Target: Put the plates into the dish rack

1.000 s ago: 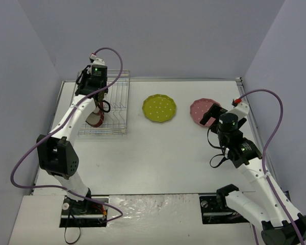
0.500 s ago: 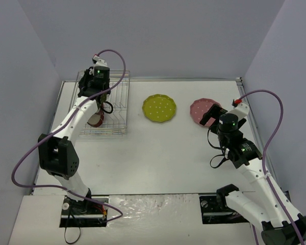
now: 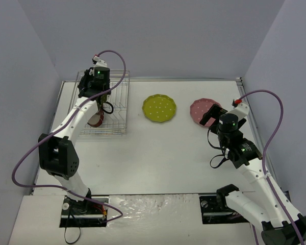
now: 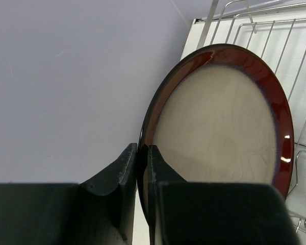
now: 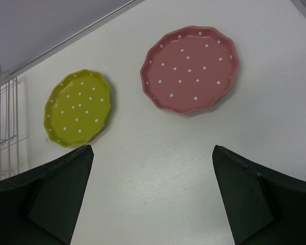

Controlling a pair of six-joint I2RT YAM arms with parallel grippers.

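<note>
Crockery sits in two groups on the white worktop. In the upper left of the top view, the left pincer is clamped tight on a large plate with a dark red-brown rim and beige centre. The wrist view shows its black fingers one on each face of the rim, at the plate's lower left edge, and the plate stands on edge. At the upper right of that view run the silver wires of the dish rack. From above, the plate shows as a red-brown and beige patch in the left part of the rack, under the arm. Whether it touches the tines I cannot tell. The scalloped yellow-green plate lies flat at upper centre, near the rack's right side but apart from it. The scalloped pink plate, white-dotted like the other, lies flat further right. The right pincer hangs with its jaws spread wide, holding nothing, above the worktop beside the pink plate, part of which it covers in the top view.
</note>
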